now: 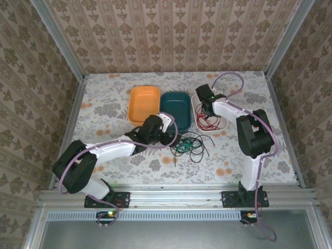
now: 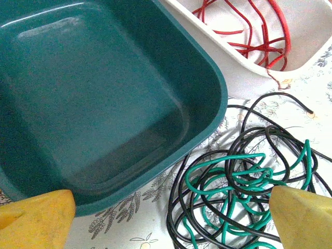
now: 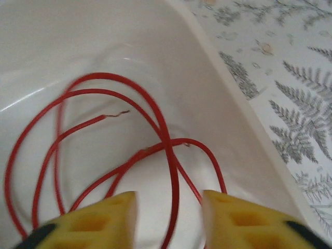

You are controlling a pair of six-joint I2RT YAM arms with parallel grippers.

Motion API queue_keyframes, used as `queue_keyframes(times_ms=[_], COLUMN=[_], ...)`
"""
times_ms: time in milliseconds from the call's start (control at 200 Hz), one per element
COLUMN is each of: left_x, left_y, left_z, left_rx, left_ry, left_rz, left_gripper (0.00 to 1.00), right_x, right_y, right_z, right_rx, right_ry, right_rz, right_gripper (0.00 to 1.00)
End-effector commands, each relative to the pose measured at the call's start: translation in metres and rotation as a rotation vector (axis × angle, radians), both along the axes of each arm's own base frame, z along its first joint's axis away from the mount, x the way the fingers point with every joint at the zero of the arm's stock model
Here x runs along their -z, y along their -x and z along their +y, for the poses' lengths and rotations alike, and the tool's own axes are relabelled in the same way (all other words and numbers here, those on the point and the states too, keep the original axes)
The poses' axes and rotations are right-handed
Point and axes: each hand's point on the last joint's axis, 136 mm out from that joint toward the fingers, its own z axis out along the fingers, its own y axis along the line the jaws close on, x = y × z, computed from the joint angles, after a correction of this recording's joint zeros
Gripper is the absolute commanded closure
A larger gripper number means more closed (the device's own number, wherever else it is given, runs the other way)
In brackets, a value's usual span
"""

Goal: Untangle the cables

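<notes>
A tangle of black cables (image 2: 179,193) and green cables (image 2: 244,175) lies on the tabletop just in front of the teal tray (image 2: 104,93); from above the tangle (image 1: 188,145) sits mid-table. My left gripper (image 2: 171,218) (image 1: 168,136) is open beside it, and its yellow fingers (image 2: 36,220) straddle the tray corner and the tangle's left part. Red cables (image 3: 168,155) (image 1: 207,123) lie loose in the white tray (image 3: 218,98). My right gripper (image 3: 168,210) (image 1: 203,110) hangs over them with jaws apart. One red strand runs between the fingers (image 3: 104,223) unpinched.
An orange tray (image 1: 143,104), the teal tray (image 1: 175,106) and the white tray (image 1: 196,101) stand in a row at mid-table. Patterned walls enclose the table on three sides. Bare patterned tabletop (image 1: 104,109) lies to the left and front right.
</notes>
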Motion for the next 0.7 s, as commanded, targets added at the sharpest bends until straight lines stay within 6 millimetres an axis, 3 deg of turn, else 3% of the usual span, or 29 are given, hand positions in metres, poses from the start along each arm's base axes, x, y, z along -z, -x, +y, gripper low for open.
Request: queue_keyframes(times_ms=[0,120,230,335,565,690], left_x=[-0.013,-0.014,-0.012,-0.011,-0.012,-0.013], left_y=[-0.008,-0.01,-0.012,-0.012,-0.013,-0.014], left_z=[-0.006,-0.005,-0.004,-0.003,-0.005,-0.007], left_rx=[-0.012,-0.024,-0.039,-0.045,-0.041,-0.042], left_ry=[0.042,0.051,0.052,0.05,0.059,0.059], left_rz=[-0.005,-0.007,-0.003,0.001,-0.003,-0.003], left_gripper=[0.03,0.03,0.03,0.03,0.03,0.03], right_x=[-0.038,-0.057,-0.072,-0.083,-0.074,-0.062], right_y=[0.0,0.01,0.021,0.033,0.048,0.046], right_z=[0.01,0.014,0.018,0.036,0.098,0.115], right_rx=[-0.045,-0.083,-0.121,-0.206,-0.418,-0.457], right_ry=[-0.092,-0.122,-0.146,-0.213,-0.385,-0.387], right_rz=[-0.094,-0.122,-0.147,-0.183,-0.133,-0.086], right_gripper=[0.49,0.4,0.39,0.42,0.44,0.49])
